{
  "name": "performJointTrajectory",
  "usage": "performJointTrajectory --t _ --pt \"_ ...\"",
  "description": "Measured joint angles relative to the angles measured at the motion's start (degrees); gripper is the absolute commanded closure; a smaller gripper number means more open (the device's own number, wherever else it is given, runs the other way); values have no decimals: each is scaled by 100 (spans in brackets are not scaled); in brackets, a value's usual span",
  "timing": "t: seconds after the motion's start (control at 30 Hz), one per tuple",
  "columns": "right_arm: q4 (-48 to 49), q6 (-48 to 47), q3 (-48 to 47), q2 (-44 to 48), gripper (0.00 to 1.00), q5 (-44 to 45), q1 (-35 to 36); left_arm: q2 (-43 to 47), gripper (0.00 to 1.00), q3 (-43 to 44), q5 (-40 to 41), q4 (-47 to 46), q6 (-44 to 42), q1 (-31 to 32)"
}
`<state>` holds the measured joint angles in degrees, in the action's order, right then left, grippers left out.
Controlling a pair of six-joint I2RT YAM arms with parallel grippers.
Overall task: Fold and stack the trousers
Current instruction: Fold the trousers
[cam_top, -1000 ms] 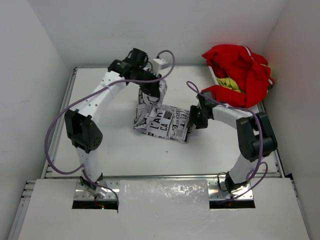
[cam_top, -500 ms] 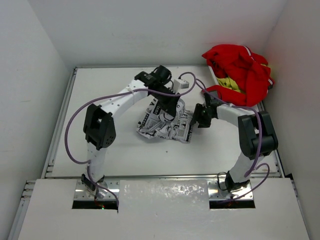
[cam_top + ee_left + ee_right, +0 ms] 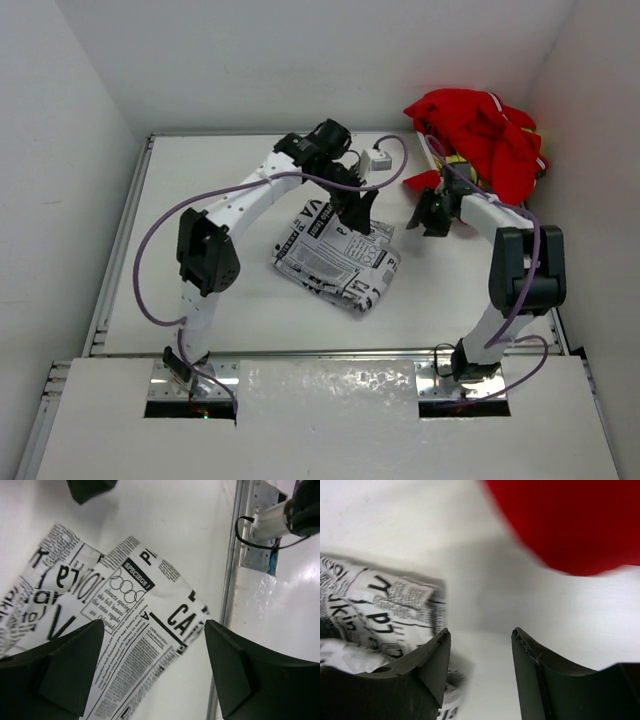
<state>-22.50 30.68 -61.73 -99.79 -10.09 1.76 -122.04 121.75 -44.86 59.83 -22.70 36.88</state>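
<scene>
The trousers [image 3: 335, 257], white with black newspaper print, lie as a folded bundle in the middle of the table. My left gripper [image 3: 360, 217] hangs over the bundle's far right corner. In the left wrist view this gripper [image 3: 154, 625] is open wide above the printed trousers [image 3: 125, 600], with nothing held between its fingers. My right gripper [image 3: 432, 214] is off to the right of the bundle, apart from it. The right wrist view shows that gripper [image 3: 481, 632] open over bare table, with the trousers [image 3: 385, 605] to its left.
A heap of red clothing [image 3: 478, 135] with a yellow piece fills a white bin at the back right, close behind my right gripper; it shows red [image 3: 570, 525] in the right wrist view. The table [image 3: 200, 210] has a metal rim [image 3: 235, 555] and white walls around it.
My left gripper has opened and let go of the trousers, which now lie folded flatter. My right gripper has drawn back to the right, off the cloth.
</scene>
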Motion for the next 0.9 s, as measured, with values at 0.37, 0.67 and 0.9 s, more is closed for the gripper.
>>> performJointTrajectory --t 0.37,0.67,0.9 --pt "-256 -361 511 1434 38 -496 -184 1283 29 -1506 680 -1021 485 -2039" --pt "448 507 2785 2232 38 -1493 52 544 21 -2621 1023 -1462 754 -2035" --pt "1563 732 2817 1648 51 -1746 470 544 31 -3042 1137 -2074 968 -1788"
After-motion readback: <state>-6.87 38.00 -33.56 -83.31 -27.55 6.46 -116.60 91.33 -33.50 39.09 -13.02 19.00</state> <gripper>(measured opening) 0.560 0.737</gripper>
